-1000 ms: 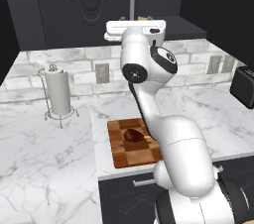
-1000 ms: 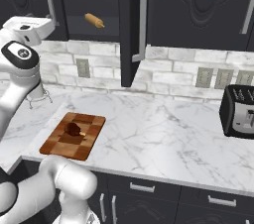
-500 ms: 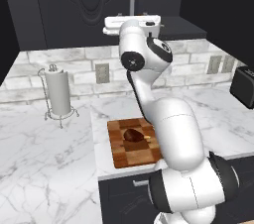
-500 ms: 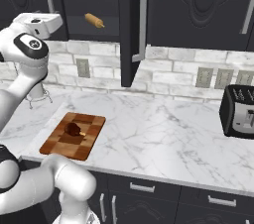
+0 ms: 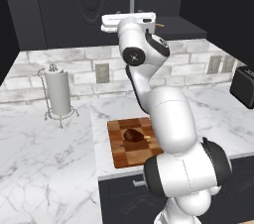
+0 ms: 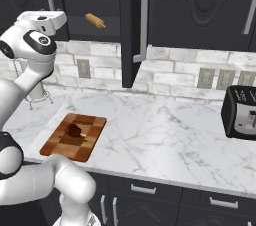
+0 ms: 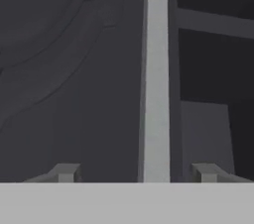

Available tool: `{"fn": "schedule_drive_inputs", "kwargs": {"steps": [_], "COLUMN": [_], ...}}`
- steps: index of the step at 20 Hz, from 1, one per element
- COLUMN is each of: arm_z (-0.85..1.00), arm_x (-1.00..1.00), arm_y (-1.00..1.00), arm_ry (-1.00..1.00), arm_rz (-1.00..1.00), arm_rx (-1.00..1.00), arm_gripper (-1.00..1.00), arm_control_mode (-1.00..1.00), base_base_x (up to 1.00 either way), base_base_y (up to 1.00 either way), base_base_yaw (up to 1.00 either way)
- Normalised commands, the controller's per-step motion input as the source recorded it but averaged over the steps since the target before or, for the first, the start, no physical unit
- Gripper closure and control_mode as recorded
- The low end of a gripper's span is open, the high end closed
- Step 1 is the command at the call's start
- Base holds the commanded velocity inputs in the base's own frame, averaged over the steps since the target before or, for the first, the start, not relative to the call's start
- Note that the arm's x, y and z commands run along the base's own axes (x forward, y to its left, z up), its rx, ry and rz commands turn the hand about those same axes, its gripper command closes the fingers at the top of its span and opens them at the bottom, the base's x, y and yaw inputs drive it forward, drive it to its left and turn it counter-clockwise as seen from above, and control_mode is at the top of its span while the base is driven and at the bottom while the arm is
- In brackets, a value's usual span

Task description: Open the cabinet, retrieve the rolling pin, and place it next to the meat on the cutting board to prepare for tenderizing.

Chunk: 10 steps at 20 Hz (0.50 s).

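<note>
rolling pin (image 6: 94,20) lying inside the cabinet (image 6: 210,5), one door open. gripper (image 7: 136,172) wide open around the left door's handle (image 7: 157,74), holding nothing. meat (image 6: 74,130) waiting on cutting board (image 6: 93,142).

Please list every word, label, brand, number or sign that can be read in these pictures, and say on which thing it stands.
There are none to quote.
The cabinet doors carry carved ornament only, no writing.
The toaster, the wall outlets, the cutting board and the paper towel roll show no legible label or number.
</note>
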Motion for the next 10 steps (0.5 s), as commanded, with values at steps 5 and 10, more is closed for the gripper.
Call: {"fn": "schedule_drive_inputs", "kwargs": {"steps": [5,10], "arm_z": [-0.08,-0.06], "arm_x": [0.34,0.39], "arm_y": [0.16,0.14], "arm_ry": [0.02,0.01], "arm_rz": [0.07,0.08], "arm_rx": [0.00,0.00], "arm_gripper": [1.00,1.00], "arm_control_mode": [-1.00,-1.00], "base_base_x": [0.00,0.00], "base_base_y": [0.00,0.00], "base_base_yaw": [0.00,0.00]}}
